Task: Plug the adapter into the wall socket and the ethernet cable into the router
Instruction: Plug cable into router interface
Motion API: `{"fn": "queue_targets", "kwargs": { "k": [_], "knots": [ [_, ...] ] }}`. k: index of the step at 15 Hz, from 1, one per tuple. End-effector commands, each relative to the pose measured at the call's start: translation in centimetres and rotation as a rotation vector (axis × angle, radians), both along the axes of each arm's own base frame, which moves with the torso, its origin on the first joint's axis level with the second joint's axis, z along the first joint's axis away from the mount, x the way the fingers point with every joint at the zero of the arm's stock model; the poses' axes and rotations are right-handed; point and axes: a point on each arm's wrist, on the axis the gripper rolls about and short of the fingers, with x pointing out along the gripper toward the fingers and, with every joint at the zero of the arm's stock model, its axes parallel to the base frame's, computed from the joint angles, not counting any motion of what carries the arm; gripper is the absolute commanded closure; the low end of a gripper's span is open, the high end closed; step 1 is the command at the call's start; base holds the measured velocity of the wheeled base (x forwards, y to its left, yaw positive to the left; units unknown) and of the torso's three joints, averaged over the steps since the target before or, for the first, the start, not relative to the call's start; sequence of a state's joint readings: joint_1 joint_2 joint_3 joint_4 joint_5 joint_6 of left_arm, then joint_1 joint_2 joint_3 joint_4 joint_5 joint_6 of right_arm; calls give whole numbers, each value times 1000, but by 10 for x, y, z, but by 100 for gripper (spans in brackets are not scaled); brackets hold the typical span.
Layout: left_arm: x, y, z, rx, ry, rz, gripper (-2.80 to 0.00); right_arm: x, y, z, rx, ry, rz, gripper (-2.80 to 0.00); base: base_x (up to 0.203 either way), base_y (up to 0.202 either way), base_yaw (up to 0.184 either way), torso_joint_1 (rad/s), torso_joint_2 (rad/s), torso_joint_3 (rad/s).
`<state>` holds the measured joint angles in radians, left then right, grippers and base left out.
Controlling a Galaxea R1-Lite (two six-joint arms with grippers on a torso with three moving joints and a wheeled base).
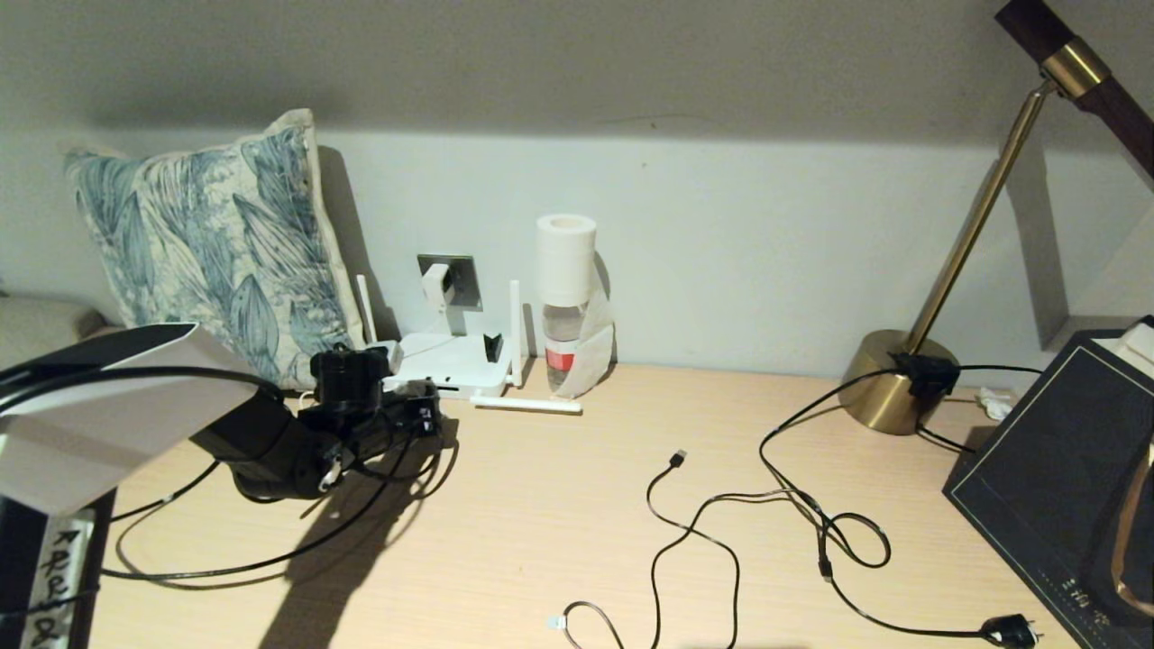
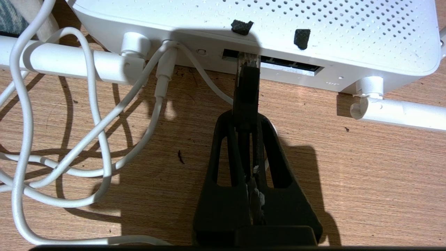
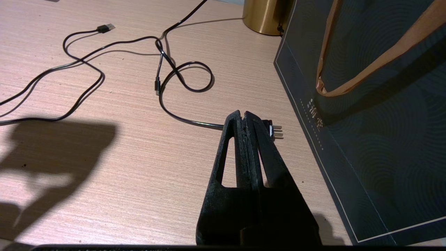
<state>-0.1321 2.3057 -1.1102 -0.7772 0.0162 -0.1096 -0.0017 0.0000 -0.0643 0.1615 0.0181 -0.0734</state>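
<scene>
Left wrist view: left gripper (image 2: 246,122) clamped on ethernet cable (image 2: 246,92), clear connector at a dark port of router (image 2: 348,31), seemingly partly entered.
Head view: adapter (image 1: 438,284) seated in wall socket (image 1: 460,281), behind the router.
Right wrist view: right gripper (image 3: 245,120) pressed closed, empty, over the desk (image 3: 104,174) beside a dark gift bag (image 3: 376,139).

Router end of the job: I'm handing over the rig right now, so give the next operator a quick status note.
Left gripper: jaws shut on the ethernet cable, its clear connector at the mouth of a port on the router; full seating cannot be confirmed.
Right gripper: shut, empty, idle over the desk near the black power plug and dark gift bag.
Adapter sits on the wall socket, apparently plugged in; its white cord runs into the router.
Left: push the connector home, release, withdraw.
</scene>
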Motion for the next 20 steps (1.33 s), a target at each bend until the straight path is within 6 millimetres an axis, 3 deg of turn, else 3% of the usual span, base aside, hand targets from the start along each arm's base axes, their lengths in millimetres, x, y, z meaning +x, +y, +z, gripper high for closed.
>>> {"fn": "queue_targets", "kwargs": {
  "k": [1,20],
  "knots": [
    [-1,1,0,-1,-1,3,0,0,0,0,0,2,1,0,0,0,0,0,0,0],
    [-2,4,-1,0,5,9,0,0,0,0,0,1,1,0,0,0,0,0,0,0]
  ]
}}
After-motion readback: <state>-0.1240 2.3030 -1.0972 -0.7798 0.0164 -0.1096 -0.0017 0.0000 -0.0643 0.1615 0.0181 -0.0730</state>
